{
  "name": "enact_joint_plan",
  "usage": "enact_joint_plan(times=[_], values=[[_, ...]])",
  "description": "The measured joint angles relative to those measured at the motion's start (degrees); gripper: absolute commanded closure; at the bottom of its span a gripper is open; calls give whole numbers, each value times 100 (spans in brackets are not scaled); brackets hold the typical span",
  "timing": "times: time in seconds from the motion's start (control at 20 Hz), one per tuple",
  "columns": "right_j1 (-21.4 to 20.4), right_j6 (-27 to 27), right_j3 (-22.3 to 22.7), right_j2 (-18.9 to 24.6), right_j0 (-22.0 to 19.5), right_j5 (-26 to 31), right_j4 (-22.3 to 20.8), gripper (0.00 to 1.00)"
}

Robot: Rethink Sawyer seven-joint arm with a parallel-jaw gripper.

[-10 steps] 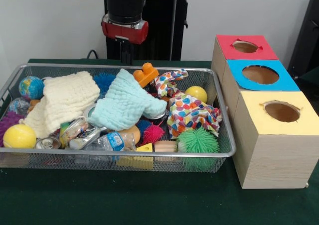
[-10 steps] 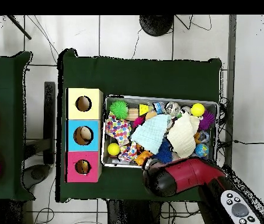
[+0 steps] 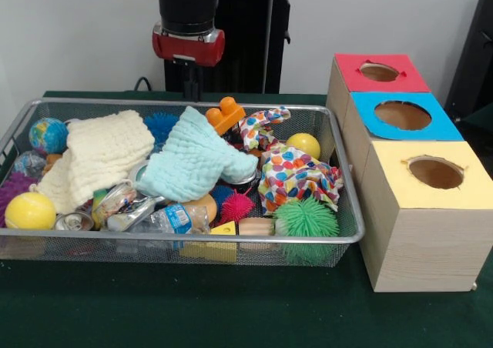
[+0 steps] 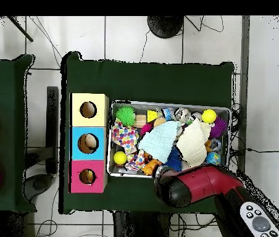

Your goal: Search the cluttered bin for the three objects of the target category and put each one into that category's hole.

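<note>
The wire bin [image 3: 339,236] sat on the green bench [image 3: 231,309], packed full of small things. A pale yellow cloth [image 3: 104,155] and a light blue cloth [image 3: 196,159] lay over the middle and hid much of what was under them. A cloth with colored dots [image 3: 296,175] lay bunched at the right side. Beside it sat a yellow ball [image 3: 304,144], partly hidden. A second yellow ball [image 3: 29,209] lay at the left front corner, and a globe ball [image 3: 48,135] at the left back. A green spiky ball [image 3: 306,219] sat at the front right, touching the wire wall. An orange block [image 3: 225,115] poked up at the back.

Three boxes stood just beside the bin: a red box [image 3: 381,72], a blue box [image 3: 402,115] and a yellow box [image 3: 435,172], each with a round hole on top.

The red and black arm [image 3: 189,44] hung above the bin's back edge. Its pincer [image 3: 187,88] showed only as a dark stub behind the rim, so I cannot tell if it was open or closed. From above, the arm covered it fully.
</note>
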Motion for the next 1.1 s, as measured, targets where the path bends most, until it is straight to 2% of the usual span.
enact_joint_plan(times=[0.45, 0.85, 1.1], values=[[-73, -666, -84, 513, -294, 387, 55, 100], [-52, -1184, -396, 919, -451, 789, 150, 100], [174, -1543, -791, 1087, -585, 855, 148, 100]])
